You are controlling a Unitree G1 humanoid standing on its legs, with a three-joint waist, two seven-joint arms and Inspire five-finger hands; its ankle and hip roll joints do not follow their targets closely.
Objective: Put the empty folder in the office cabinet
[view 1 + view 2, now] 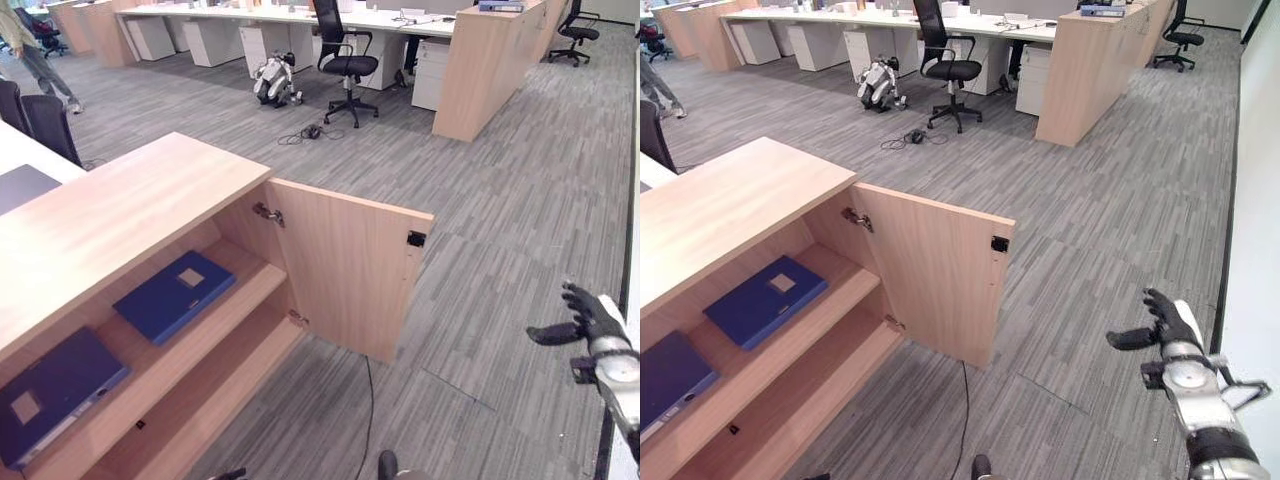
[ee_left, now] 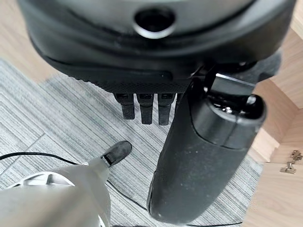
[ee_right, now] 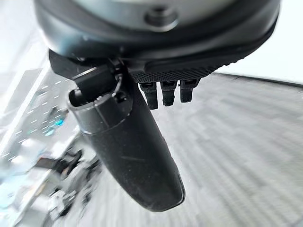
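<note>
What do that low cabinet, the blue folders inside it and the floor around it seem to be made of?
The cabinet looks like light wood-grain laminate board, matte, with metal hinges on its open door. The two blue folders on its upper shelf look like plastic-covered card, each with a pale label; the covering could be something else. The floor looks like grey striped carpet tiles, with seams visible.

The near blue folder (image 1: 50,388) is cut off at the edge; far from the right hand's fingers (image 1: 1164,307), distant worktop (image 1: 300,14) items are too small to tell.

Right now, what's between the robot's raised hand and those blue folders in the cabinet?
The open cabinet door stands between the right hand and the blue folders, then bare grey carpet, seen in both eye views.
</note>
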